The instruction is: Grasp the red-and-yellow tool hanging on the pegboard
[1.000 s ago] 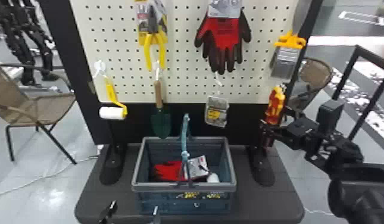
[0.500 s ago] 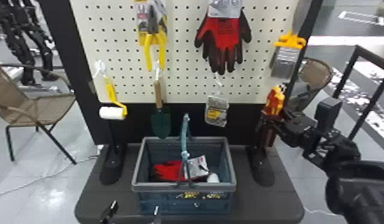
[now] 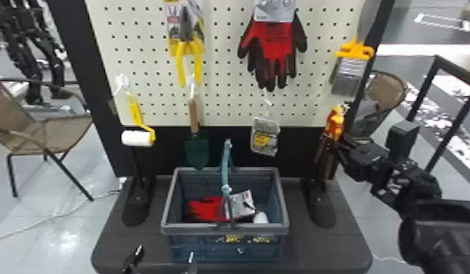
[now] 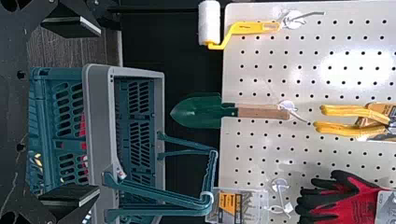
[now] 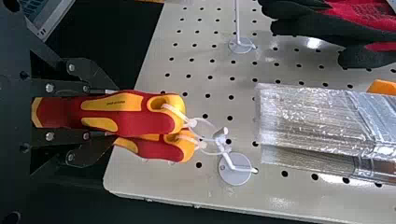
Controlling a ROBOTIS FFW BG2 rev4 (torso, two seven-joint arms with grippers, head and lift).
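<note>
Pegboard [image 3: 230, 105] carried one red-and-yellow tool [image 5: 133, 114], two handles; right gripper [image 5: 112, 116] clamped on both. Left gripper [image 4: 99, 111] gaped wide before one basket [image 3: 171, 204].

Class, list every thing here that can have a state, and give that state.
red-and-yellow tool: hanging from its hook on the pegboard, gripped.
right pincer: shut on the tool's handles.
left pincer: open, in front of the basket.
basket: handle raised, goods inside.
red gloves: hanging on the pegboard.
</note>
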